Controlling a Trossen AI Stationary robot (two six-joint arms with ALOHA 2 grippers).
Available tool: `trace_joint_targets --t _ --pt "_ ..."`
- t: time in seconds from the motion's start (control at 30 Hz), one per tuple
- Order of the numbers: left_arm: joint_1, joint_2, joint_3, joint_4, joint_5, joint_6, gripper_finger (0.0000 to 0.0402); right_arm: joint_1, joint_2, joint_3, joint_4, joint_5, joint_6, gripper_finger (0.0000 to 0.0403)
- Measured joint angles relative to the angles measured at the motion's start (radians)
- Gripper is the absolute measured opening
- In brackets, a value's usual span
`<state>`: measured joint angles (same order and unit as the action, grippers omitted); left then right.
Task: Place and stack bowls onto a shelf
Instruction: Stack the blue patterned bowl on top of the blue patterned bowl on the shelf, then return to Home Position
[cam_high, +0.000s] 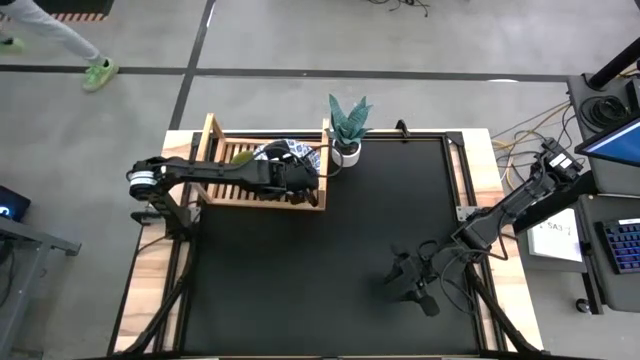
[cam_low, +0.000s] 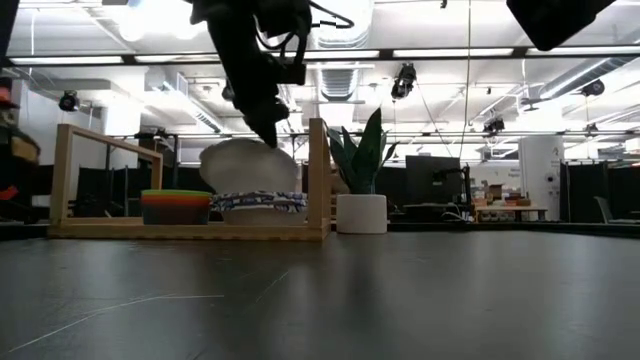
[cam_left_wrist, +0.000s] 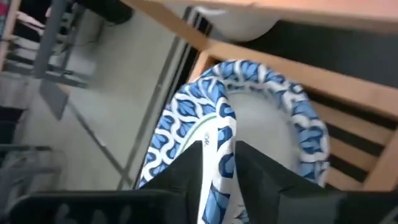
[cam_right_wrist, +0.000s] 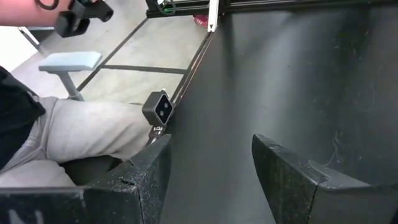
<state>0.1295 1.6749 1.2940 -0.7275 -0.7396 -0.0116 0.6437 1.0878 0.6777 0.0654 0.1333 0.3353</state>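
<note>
My left gripper (cam_high: 300, 172) reaches over the right half of the wooden shelf (cam_high: 222, 193) and is shut on a white bowl with a blue patterned rim (cam_low: 248, 165). The bowl stands tilted on edge above a stack of like white bowls (cam_low: 260, 206) on the slats. A stack of plain coloured bowls (cam_low: 176, 206), green on top, sits on the shelf's left half. My right gripper (cam_high: 410, 282) is open, low over the black mat near the table's right near part, far from the shelf. My left gripper (cam_left_wrist: 219, 180) pinches the patterned rim (cam_left_wrist: 219, 134) of the white bowl, one finger inside the bowl and one outside. The fingers (cam_low: 266, 128) come from above, pointing down. The bowl hangs tilted, its lower edge at the top of the stack; whether it rests there I cannot tell.
A white plant pot (cam_high: 346, 153) with a green plant stands just right of the shelf's right rail (cam_low: 318, 175). The black mat (cam_high: 330, 260) covers most of the table. A seated person's leg (cam_right_wrist: 81, 134) shows beyond the table's edge in the right wrist view.
</note>
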Motion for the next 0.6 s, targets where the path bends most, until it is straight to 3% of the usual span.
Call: trace_joint_targets --t 0.4,0.6 --pt "-0.025 0.0 0.093 -0.071 0.143 -0.07 0.0192 0.0 0.0 -0.002 0.0 0.0 0.011 0.021" --pt "-0.159 -0.067 0.068 -0.058 0.258 -0.055 0.02 0.0 -0.005 -0.053 0.072 0.0 -0.094 0.021"
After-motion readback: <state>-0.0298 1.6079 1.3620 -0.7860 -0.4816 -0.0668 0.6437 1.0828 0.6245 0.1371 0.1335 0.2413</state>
